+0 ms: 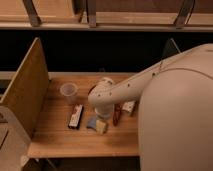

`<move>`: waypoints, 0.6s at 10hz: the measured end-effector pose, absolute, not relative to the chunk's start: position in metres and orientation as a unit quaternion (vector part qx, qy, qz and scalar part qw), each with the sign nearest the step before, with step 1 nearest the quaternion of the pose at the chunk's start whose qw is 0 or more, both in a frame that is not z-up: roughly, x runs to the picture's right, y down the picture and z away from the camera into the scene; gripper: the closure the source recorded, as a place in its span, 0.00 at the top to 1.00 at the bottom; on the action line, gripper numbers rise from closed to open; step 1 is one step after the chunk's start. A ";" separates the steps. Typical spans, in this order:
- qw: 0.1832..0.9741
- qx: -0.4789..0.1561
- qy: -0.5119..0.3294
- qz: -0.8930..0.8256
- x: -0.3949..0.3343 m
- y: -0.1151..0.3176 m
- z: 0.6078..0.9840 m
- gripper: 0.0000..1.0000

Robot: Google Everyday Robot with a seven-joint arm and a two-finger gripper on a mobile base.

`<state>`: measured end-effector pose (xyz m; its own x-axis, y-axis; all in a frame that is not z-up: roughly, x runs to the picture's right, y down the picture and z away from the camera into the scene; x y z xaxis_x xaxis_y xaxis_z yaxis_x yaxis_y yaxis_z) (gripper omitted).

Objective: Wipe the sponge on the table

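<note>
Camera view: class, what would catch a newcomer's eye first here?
The robot's big white arm fills the right side, reaching over the table. Its gripper, at the arm's tip, is right by the blue sponge, with a black-and-white bar to the left and a clear plastic cup behind.

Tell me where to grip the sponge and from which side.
I'd grip the sponge across its narrow middle, coming straight down: it lies flat on the table, so only its side edges offer purchase. The gripper hangs just above its far edge.

gripper (103, 116) over sponge (97, 125) — not touching | bar (76, 116) left | cup (68, 93) behind
</note>
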<state>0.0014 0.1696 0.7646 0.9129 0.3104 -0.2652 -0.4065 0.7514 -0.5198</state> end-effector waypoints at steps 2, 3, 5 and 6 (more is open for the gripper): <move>0.932 -0.296 0.079 0.192 -0.002 0.170 0.764 0.80; 0.932 -0.297 0.080 0.192 -0.002 0.170 0.764 0.80; 0.929 -0.312 0.070 0.189 -0.013 0.178 0.768 0.80; 0.926 -0.325 0.058 0.185 -0.026 0.185 0.770 0.80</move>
<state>-0.0260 0.1846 0.7705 0.9246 0.3055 -0.2276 -0.3807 0.7205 -0.5796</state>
